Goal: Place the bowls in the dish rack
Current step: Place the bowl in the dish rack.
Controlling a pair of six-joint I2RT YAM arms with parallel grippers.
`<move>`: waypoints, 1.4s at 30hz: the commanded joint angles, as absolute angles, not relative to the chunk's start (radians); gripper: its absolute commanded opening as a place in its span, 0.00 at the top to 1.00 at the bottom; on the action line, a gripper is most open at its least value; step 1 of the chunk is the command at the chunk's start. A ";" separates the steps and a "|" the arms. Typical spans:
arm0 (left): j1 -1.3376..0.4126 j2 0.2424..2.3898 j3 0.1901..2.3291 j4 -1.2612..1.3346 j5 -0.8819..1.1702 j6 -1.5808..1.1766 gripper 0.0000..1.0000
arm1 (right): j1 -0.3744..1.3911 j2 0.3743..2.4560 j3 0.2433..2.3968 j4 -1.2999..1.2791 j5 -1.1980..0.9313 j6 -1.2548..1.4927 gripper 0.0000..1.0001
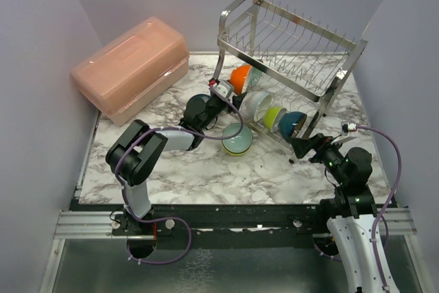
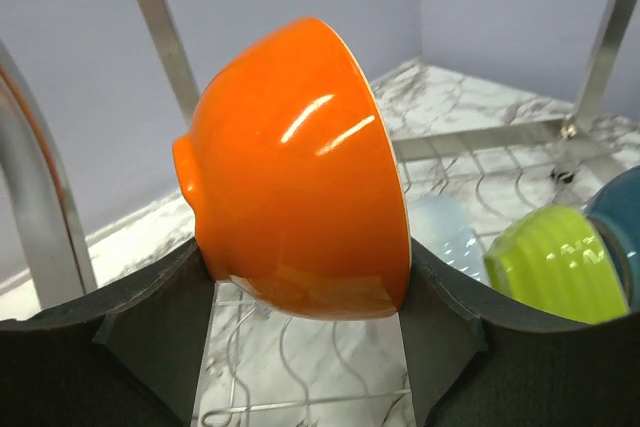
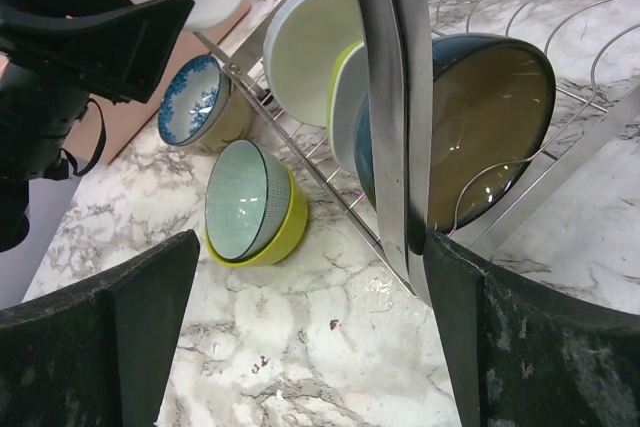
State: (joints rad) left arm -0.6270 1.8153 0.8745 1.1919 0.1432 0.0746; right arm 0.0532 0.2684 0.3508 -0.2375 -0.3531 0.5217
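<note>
Left wrist view: a glossy, round orange bowl (image 2: 290, 167) is clasped on edge in the left tool (image 2: 305, 282), over the wire shelf of the chrome dish rack (image 2: 160, 37). A ribbed lime bowl (image 2: 550, 262) is seen to its right. The right tool (image 3: 310, 267) is spread wide, with a rack tube just ahead.

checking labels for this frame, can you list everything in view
rack: 1, steel, back right
box: 1, pink, back left
table: 1, marble
orange bowl: 1, orange, held at rack's left end
pale bowl: 1, whitish, next to orange bowl
white bowl, lime bowl, teal bowl: 1 each, on edge in rack's lower tier
mint bowl: 1, mint inside, yellow outside, on table before rack
patterned bowl: 1, blue-white inside, by rack's lower rail
left hand: 1, black, shut on orange bowl
right hand: 1, black, open, empty, at rack's front post
</note>
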 commanded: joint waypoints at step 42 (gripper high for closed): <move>-0.542 1.979 1.116 0.631 0.263 0.325 1.00 | 0.066 0.328 0.379 -0.217 -0.368 0.494 0.03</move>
